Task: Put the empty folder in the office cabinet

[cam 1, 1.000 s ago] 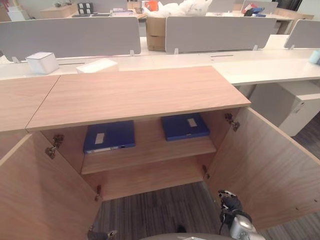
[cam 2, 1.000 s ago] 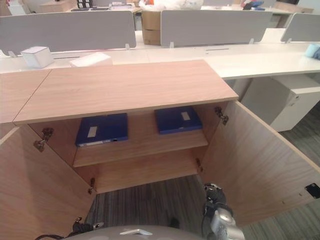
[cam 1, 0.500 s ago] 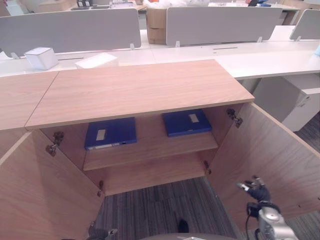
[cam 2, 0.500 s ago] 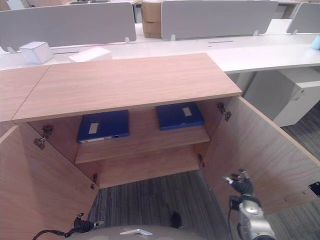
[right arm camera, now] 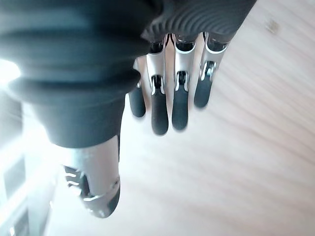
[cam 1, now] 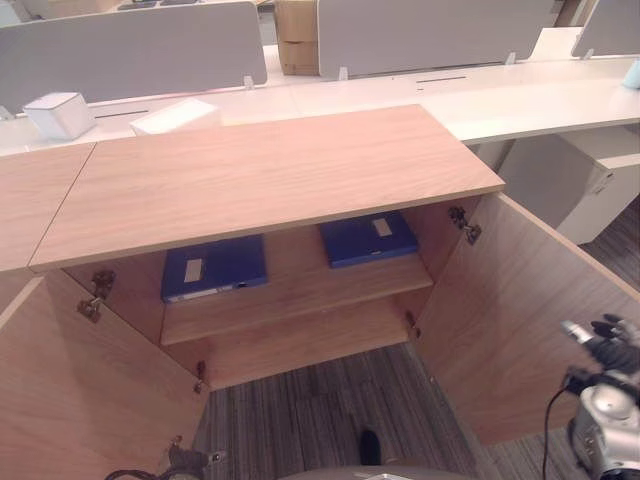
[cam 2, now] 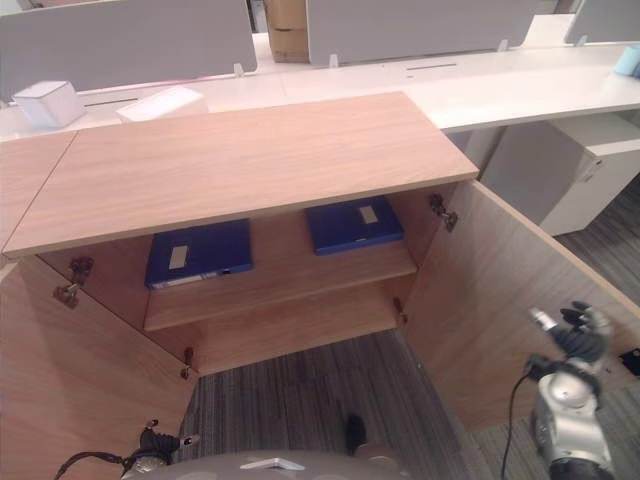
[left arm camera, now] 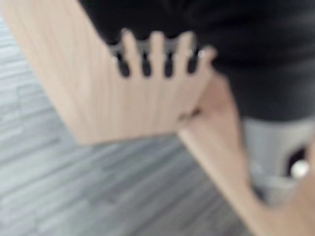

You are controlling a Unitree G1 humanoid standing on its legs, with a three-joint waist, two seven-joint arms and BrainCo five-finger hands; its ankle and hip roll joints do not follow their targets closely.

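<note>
Two blue folders already lie flat on the upper shelf of the office cabinet, one toward 10 o'clock and one toward 2 o'clock inside the opening, well apart from each other. Both doors stand wide open: the left door at 8 o'clock and the right door at 4 o'clock. The right hand, at 4 o'clock, is moving quickly in front of the inner face of the right door with its fingers straight and apart, gripping nothing. The left hand is low beside the left door, fingers straight and spread, empty too. Judged from this, the placing looks finished, since neither hand carries a folder; what seems left is swinging the doors shut.
</note>
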